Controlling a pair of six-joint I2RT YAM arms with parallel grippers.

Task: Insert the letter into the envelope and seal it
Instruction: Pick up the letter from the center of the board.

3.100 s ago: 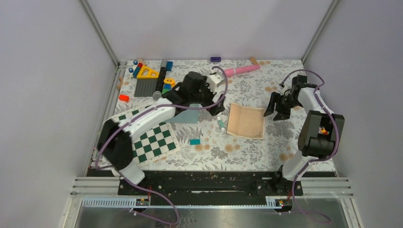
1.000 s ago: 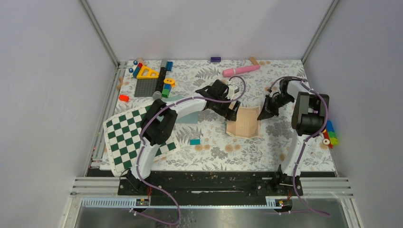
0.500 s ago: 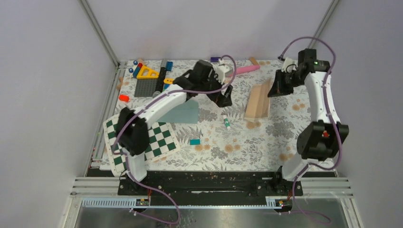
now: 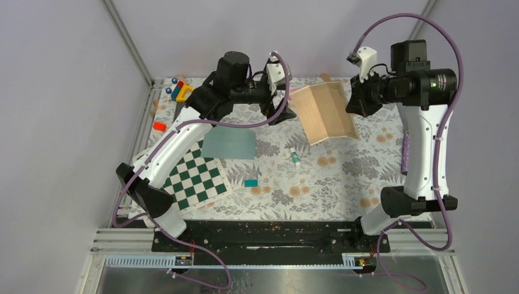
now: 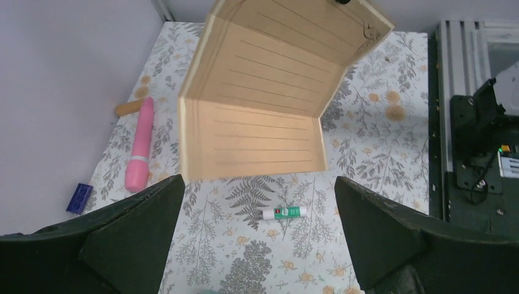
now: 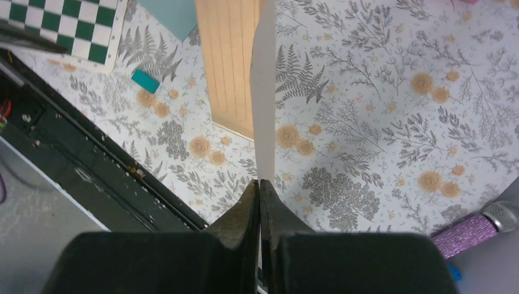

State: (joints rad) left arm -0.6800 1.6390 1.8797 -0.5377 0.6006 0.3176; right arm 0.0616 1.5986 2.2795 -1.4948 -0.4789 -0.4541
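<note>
Letter (image 4: 323, 113) not in envelope (image 4: 228, 143); entries run from near edge of worktop (image 4: 343, 190) outward. Nearest the arm bases on the left: green-white checkerboard (image 4: 190, 177), flat, tilted to the worktop edge. Just beyond its right corner is a small teal block (image 4: 251, 182), apart from everything. Next out is a glue stick (image 4: 295, 158), lying on its side near centre. Envelope lies flat on the worktop under the left forearm, just past the checkerboard's far corner; whether the two touch cannot be told, nor how the flap stands. Further out, the letter is up in the air, clear of the worktop, between the two wrists. It is bent along two creases into three ruled panels, the lowest one hanging free. Right fingers (image 6: 245, 208) are pressed fully together on the edge of its top panel; from the right wrist that panel shows edge-on. Left fingers (image 5: 122, 245) are spread as wide as they go, gripping nothing, pointed at the letter, well apart from it. Farthest back: pink cylinder (image 5: 139, 145), small blue block (image 5: 79, 198), and coloured toy pieces (image 4: 183, 90) in the far left corner.
</note>
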